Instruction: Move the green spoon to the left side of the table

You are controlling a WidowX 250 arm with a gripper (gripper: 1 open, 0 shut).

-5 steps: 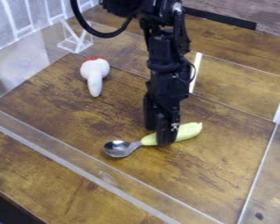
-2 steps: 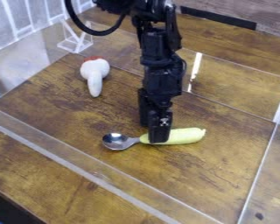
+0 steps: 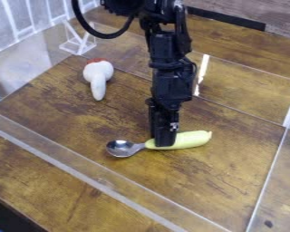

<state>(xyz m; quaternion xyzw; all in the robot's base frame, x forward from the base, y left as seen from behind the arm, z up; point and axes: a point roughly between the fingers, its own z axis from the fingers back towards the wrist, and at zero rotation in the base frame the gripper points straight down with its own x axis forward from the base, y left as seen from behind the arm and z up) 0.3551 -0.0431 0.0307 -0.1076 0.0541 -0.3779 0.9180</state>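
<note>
Now the black gripper [image 3: 163,139] stands nearly upright over the chunky yellow-green handle of the green spoon [image 3: 159,143] with its shiny silver bowl, jaws narrowed onto it, shifted and turned slightly on the dark wooden table [image 3: 62,127] since earlier.

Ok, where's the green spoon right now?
The green spoon lies front-centre on the table, its handle under the gripper, well right of the white red-tipped object.

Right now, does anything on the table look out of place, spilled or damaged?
Nothing stands out. The green spoon lies flat on the table, with the gripper down at its handle. The white object with a red tip lies apart, at the back left. No spill or breakage shows.
</note>
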